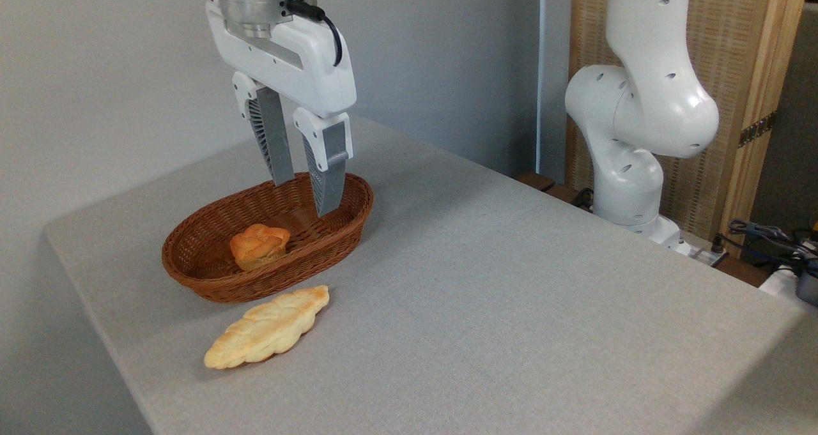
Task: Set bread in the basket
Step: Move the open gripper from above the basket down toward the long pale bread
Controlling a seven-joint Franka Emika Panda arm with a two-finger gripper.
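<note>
Two baked items sit toward the left of the grey surface (511,282), and only the small one is inside the basket (192,266). That oval brown wicker basket lies near the left rear of the surface, its long axis running from front-left to back-right. A small round orange-brown bun (259,246) rests on its floor, toward the front-left half. Just in front of the basket, outside it and lying flat on the surface, is the bread (268,328), a long pale-golden braided loaf with pointed ends; its right tip comes very close to the basket's outer wall, though whether the two touch cannot be told. Above the basket's right half hangs the gripper (303,195), pointing down with its two grey fingers spread apart and nothing between them; the fingertips are well above rim level, over the empty part of the basket beside the bun. Farther right, beyond the surface's far edge, stands the white arm base (639,141), in front of a wooden-framed woven panel (735,52). Cables (767,237) lie at the far right.
</note>
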